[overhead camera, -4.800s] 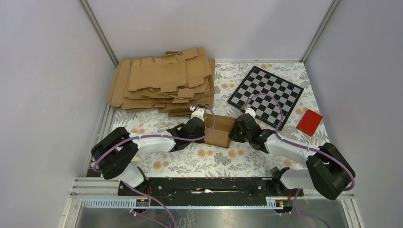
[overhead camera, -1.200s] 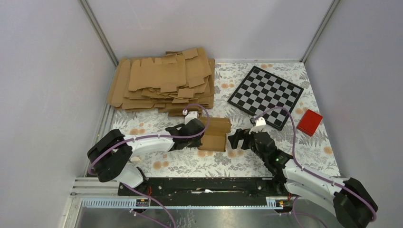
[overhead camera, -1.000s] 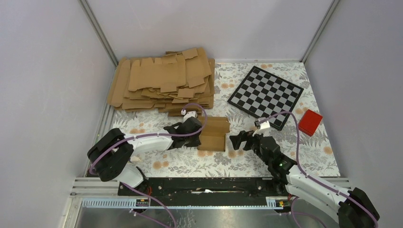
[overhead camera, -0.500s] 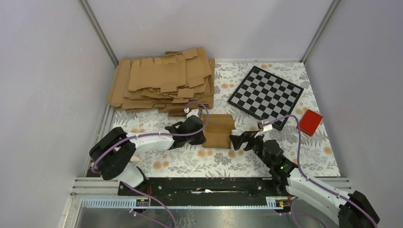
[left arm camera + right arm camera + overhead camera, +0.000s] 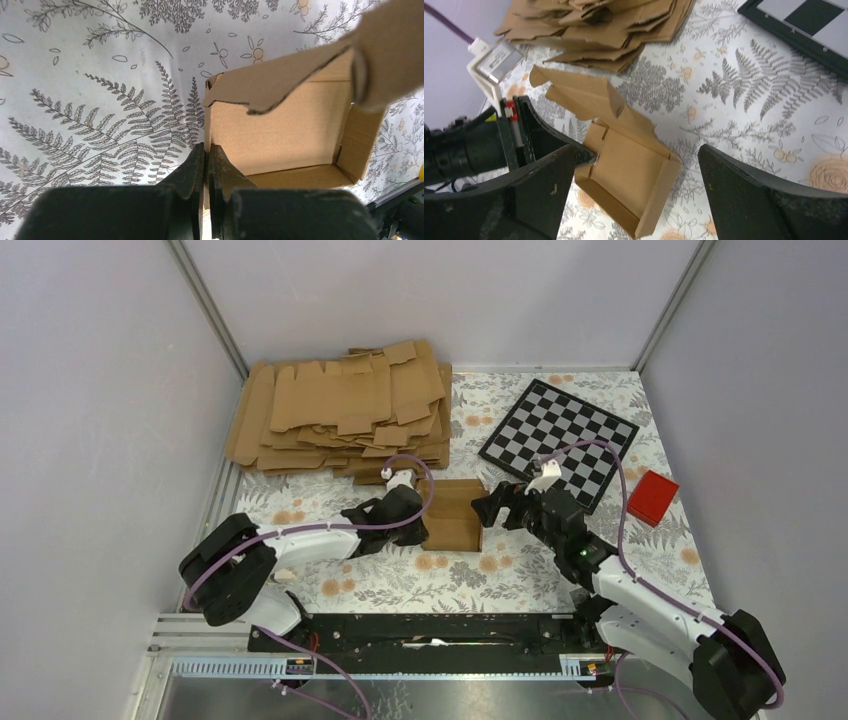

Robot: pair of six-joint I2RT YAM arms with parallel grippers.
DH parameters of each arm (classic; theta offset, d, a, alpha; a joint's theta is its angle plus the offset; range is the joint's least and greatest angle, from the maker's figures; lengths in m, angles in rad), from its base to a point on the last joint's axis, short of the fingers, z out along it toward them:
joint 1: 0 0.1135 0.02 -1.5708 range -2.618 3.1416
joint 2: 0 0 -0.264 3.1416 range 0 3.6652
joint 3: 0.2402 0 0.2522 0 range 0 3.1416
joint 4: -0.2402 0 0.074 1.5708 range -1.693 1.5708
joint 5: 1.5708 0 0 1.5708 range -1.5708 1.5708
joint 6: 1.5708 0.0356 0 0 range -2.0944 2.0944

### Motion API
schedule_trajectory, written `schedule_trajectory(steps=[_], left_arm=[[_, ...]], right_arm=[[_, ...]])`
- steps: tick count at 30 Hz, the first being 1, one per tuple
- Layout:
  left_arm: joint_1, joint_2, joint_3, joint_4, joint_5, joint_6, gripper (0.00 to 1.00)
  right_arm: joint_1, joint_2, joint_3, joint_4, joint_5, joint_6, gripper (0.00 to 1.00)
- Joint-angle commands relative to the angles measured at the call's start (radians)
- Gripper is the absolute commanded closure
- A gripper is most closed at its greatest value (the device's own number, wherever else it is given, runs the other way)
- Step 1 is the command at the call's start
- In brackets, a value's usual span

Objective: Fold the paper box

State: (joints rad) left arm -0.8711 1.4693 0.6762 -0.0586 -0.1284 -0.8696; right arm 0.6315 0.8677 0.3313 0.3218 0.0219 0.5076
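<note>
One wall of the paper box (image 5: 455, 520) is pinched by the left gripper (image 5: 206, 152); the right gripper (image 5: 636, 150), jaws spread, should probably close it next.

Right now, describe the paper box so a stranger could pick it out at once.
On the floral table cover, look between the arms and the big pile of flat cardboard blanks, left of the checkerboard. The paper box sits there, one wall pinched by the left gripper. Unlike those blanks, it lies alone and has raised walls.

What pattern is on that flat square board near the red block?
The board has black and pale grey checks, like a chessboard. It shows best in the top external view.
</note>
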Motion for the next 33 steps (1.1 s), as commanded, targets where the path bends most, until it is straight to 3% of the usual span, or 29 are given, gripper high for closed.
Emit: schedule_trajectory(steps=[1, 7, 11, 16, 24, 33], left_arm=[[-0.001, -0.061, 0.003, 0.008, -0.042, 0.027, 1.00], [-0.002, -0.075, -0.006, 0.004, -0.040, 0.039, 1.00], [-0.002, -0.062, 0.006, 0.023, -0.018, 0.048, 1.00], [0.000, -0.075, -0.037, 0.117, 0.033, 0.053, 1.00], [-0.001, -0.096, -0.057, 0.110, 0.036, 0.042, 1.00], [0.000, -0.110, -0.068, 0.107, 0.003, 0.054, 0.97]], right_arm=[[-0.043, 0.070, 0.088, 0.004, -0.085, -0.025, 0.00], [-0.045, 0.012, -0.138, 0.292, -0.030, -0.045, 0.00], [-0.044, -0.058, -0.158, 0.261, 0.028, -0.066, 0.00], [-0.045, -0.045, -0.194, 0.324, -0.002, -0.046, 0.00], [-0.045, -0.048, -0.195, 0.327, -0.019, -0.053, 0.00], [-0.045, 0.005, -0.169, 0.370, -0.137, -0.074, 0.01]])
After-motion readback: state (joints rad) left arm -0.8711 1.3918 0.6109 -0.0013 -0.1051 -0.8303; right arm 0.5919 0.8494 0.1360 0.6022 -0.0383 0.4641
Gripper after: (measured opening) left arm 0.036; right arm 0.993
